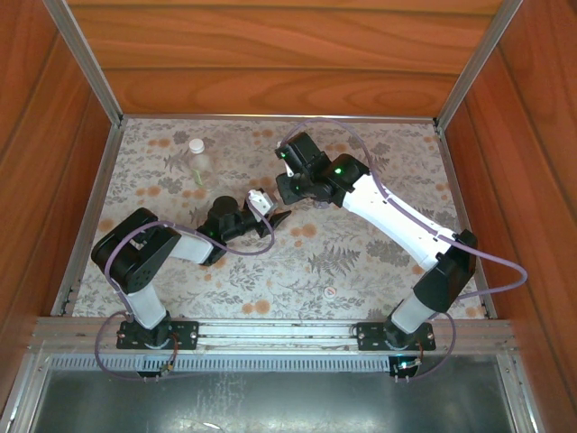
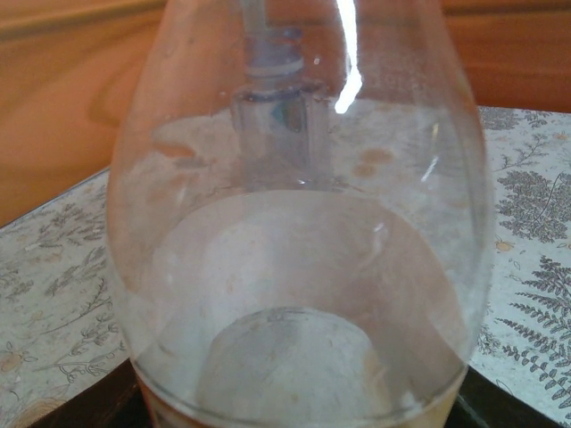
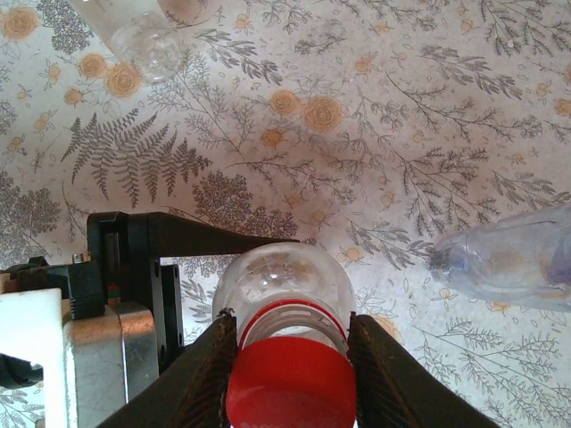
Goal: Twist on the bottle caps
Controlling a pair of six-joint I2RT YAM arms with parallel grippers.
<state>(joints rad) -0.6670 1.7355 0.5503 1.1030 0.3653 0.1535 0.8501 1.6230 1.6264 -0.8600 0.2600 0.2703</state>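
Red cap (image 3: 290,388) in right jaws; bluish bottle (image 3: 508,263) stands nearby

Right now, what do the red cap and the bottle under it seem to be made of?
The red cap seems opaque plastic, smooth and softly shiny. The bottle is probably thin clear plastic, glossy; the flowered tabletop shows through it, though glass is possible.
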